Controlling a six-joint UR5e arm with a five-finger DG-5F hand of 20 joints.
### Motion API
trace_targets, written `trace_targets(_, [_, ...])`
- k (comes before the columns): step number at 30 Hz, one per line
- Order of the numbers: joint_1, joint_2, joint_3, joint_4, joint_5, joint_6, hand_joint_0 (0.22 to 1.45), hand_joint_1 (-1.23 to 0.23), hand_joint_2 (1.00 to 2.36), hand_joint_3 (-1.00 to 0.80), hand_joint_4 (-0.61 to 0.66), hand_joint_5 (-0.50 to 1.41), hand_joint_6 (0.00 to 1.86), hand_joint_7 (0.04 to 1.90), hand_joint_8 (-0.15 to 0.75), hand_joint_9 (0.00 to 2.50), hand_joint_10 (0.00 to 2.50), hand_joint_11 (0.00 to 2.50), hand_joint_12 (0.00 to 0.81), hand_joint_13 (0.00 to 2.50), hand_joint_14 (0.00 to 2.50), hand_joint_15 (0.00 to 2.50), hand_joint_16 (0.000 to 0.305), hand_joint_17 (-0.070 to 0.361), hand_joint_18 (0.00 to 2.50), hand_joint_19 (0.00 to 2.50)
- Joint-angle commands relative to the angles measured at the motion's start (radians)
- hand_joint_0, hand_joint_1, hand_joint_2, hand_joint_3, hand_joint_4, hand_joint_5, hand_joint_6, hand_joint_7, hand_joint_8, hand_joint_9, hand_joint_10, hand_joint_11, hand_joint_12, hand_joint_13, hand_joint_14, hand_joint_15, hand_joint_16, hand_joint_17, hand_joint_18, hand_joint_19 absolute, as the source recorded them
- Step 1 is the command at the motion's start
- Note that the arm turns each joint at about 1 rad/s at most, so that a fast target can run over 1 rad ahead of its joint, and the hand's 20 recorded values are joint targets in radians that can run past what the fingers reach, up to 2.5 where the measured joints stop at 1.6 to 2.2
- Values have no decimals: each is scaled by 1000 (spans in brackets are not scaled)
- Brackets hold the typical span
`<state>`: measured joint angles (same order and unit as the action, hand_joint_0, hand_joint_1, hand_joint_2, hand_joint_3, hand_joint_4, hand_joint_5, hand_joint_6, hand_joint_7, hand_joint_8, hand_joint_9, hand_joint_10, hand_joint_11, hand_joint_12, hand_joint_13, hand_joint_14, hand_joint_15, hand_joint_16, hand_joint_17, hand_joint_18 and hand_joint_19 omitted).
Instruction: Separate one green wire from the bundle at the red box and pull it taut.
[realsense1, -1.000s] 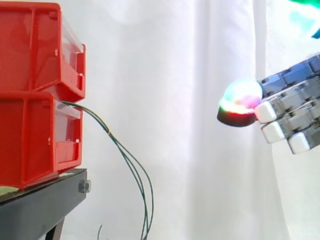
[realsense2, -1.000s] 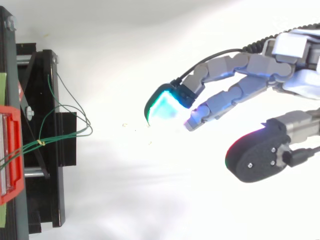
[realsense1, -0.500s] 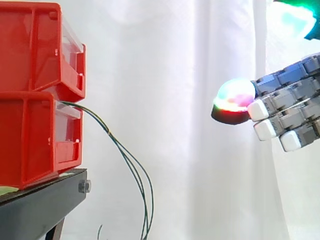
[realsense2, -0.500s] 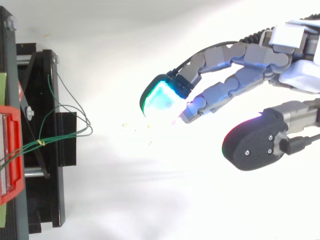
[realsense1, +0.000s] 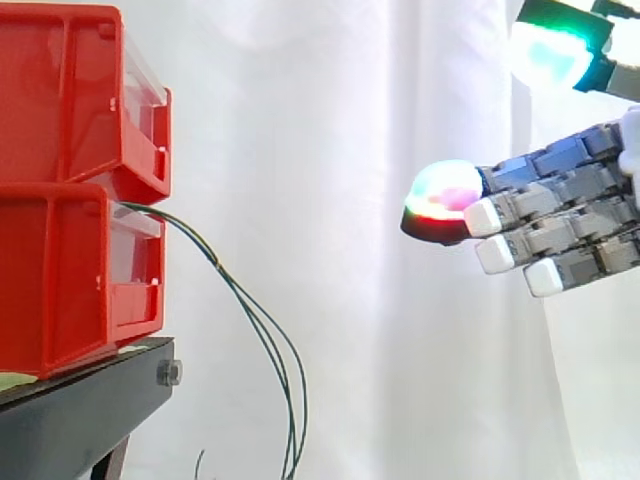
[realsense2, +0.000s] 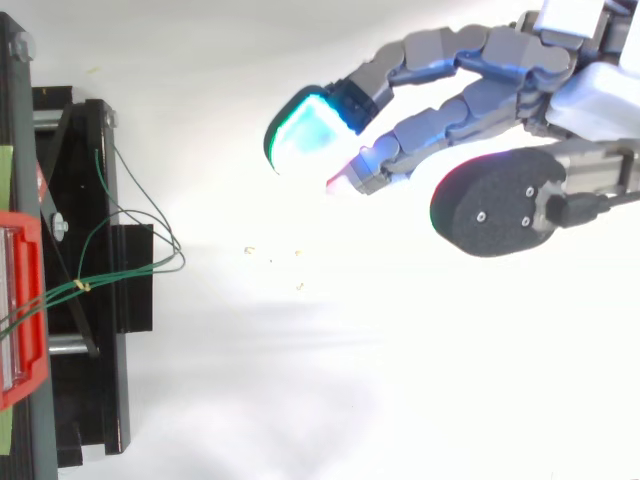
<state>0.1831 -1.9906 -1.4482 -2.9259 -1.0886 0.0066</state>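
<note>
Well apart, off to the right of the thin green wires (realsense1: 216, 262) hanging down from the lower red plastic box (realsense1: 70, 270): grey robot hand (realsense1: 570, 215) spread wide, holding nothing, pointing their way.

The hand (realsense1: 560, 215) runs off the right edge in both views, so its wrist is cut away. The green wires (realsense1: 216, 262) drop past the bottom edge in the side view, ends unseen, and their start lies hidden inside the lower of the red bins (realsense1: 70, 280) (how many strands make up the bundle is too fine to tell). The bins and the black stand (realsense1: 80, 415) are clipped by the left edge
</note>
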Motion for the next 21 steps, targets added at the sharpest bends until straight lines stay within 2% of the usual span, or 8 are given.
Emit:
trace_targets(1, [-4,-1,0,19,3,-13,565,-549,1001,-488,263,-201,501,677,286,778,4,184,250,761,6,180,33,73,659,245])
trace_targets(7, [-4,-14,0,39,10,-30,565,-549,1001,-488,264,-200,502,677,284,778,5,191,254,765,6,190,33,74,661,252])
trace_targets(8, [-4,-28,0,50,12,-27,565,-548,1000,-488,264,-200,502,677,286,778,5,190,255,765,6,190,33,74,661,242])
trace_targets(17, [-4,-31,0,80,18,-42,566,-547,1002,-489,269,-198,502,676,287,787,5,198,256,768,6,188,33,74,660,253])
trace_targets(21, [-5,-31,0,80,39,-43,566,-546,1001,-490,268,-198,502,676,287,794,5,193,257,769,6,195,33,74,661,257])
